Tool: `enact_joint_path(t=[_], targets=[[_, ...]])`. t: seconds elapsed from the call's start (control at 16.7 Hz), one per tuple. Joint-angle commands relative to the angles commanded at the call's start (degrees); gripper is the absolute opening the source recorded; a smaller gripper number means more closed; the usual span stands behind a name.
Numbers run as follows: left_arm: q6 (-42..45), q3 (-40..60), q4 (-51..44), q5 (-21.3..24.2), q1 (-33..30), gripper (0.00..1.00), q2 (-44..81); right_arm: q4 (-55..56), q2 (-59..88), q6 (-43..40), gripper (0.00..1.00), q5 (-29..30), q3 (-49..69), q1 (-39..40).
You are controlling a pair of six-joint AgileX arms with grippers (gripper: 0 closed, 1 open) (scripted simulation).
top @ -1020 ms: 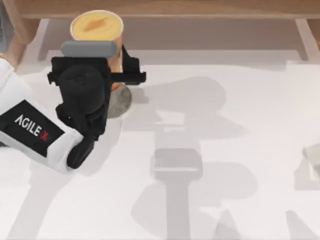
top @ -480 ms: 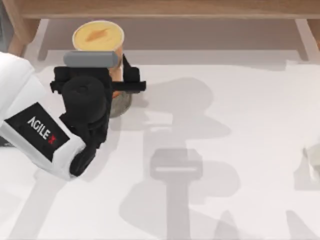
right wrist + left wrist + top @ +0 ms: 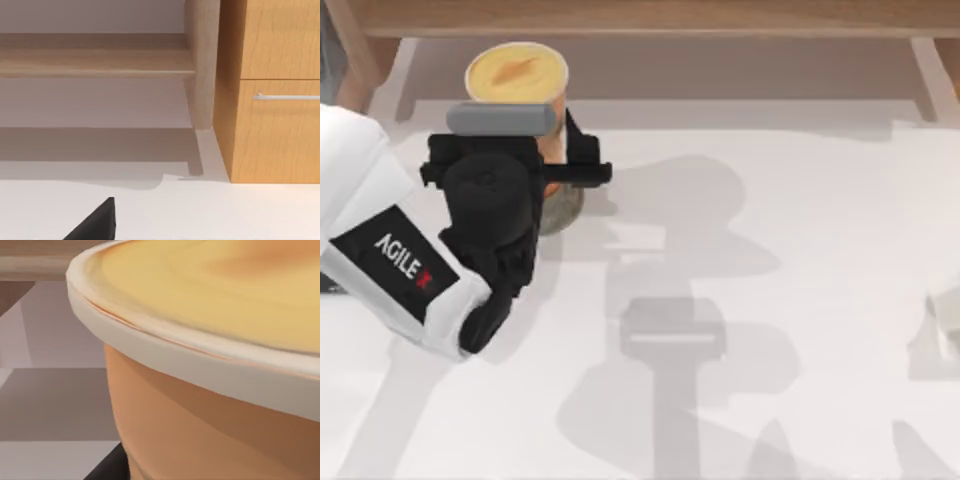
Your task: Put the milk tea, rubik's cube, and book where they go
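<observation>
Since 0.5 s ago, no visible shift. Left gripper jaws closed around the milk tea, upright over the grey coaster, far left of tabletop.

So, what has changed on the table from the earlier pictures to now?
The left gripper lowered the tall orange cup of milk tea with its yellow lid toward the round grey coaster, mostly in the first half second. It stays at the cup's side; whether the cup stands on the coaster is hidden.

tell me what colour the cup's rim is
White, around the yellow-orange lid of the milk tea; the left wrist view shows it best.
</observation>
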Motion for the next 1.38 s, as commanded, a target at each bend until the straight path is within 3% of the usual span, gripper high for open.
enact_joint_path(t=[0.36, 0.96, 1.38], targets=[[0.0, 0.0, 0.0, 0.0, 0.0, 0.98, 0.0, 0.0, 0.0, 0.0, 1.0, 0.0, 0.0, 0.0], [0.0, -0.18, 0.11, -0.08, -0.13, 1.0, -0.11, 0.0, 0.0, 0.0, 1.0, 0.0, 0.0, 0.0], [-0.18, -6.63, 3.66, -2.36, -2.38, 1.0, -2.98, 0.0, 0.0, 0.0, 1.0, 0.0, 0.0, 0.0]])
